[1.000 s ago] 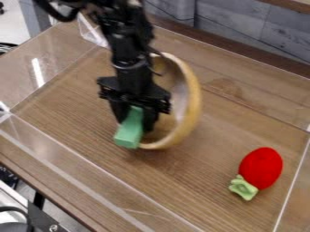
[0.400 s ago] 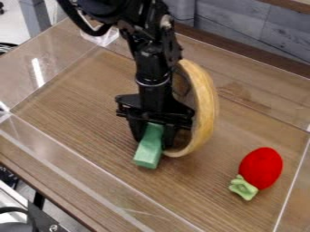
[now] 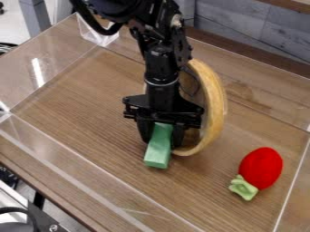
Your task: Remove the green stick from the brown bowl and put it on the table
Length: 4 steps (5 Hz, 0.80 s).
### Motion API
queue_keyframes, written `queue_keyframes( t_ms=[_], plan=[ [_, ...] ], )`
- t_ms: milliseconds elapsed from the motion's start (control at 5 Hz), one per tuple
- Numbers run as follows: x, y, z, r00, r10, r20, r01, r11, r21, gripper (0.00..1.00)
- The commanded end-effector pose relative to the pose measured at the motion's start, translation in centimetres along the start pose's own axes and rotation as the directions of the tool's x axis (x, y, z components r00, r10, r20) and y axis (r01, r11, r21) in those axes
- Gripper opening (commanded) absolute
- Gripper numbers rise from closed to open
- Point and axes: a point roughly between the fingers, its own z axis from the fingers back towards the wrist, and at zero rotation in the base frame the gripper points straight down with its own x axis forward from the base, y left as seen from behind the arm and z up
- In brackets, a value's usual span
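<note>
Camera view
Arm: a black arm is reaching down from the top of the picture, pointing straight at the worktop (image 3: 72,109).
Claw: the claw (image 3: 164,134) is clenching the upper end of the green stick (image 3: 160,146), one black finger on each side of it.
Green stick: it is hanging slanted from the claw, its lower end pointing toward the near edge and sitting at or just over the wood; whether it is touching, I cannot tell. It is lying outside the bowl's hollow, just in front of it.
Brown bowl: the brown bowl (image 3: 212,101) is standing tipped up on its edge right behind the claw, its rim arching to the right of the arm and its lower edge meeting the wood.
Worktop: brown wood grain, with low clear walls (image 3: 36,77) running around it.
Strawberry toy: a red strawberry toy (image 3: 259,167) is lying near the right wall, well apart from the bowl, with its small green leaf (image 3: 244,188) pointing toward the near edge.
</note>
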Motion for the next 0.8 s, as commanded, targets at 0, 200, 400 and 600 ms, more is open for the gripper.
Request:
queue_keyframes(
  t_ms=[0,200,400,600],
  plan=[
    [0.4,0.2,-0.5,0.997,-0.079,-0.002,0.079,0.997,0.000,0.00],
    [0.9,0.8,-1.1,0.990,-0.139,-0.008,0.139,0.990,0.003,0.00],
    [0.7,2.0,-0.3,0.995,-0.099,-0.013,0.099,0.995,0.009,0.00],
    [0.6,3.2,0.5,0.998,-0.058,-0.017,0.058,0.998,0.014,0.00]
  ],
)
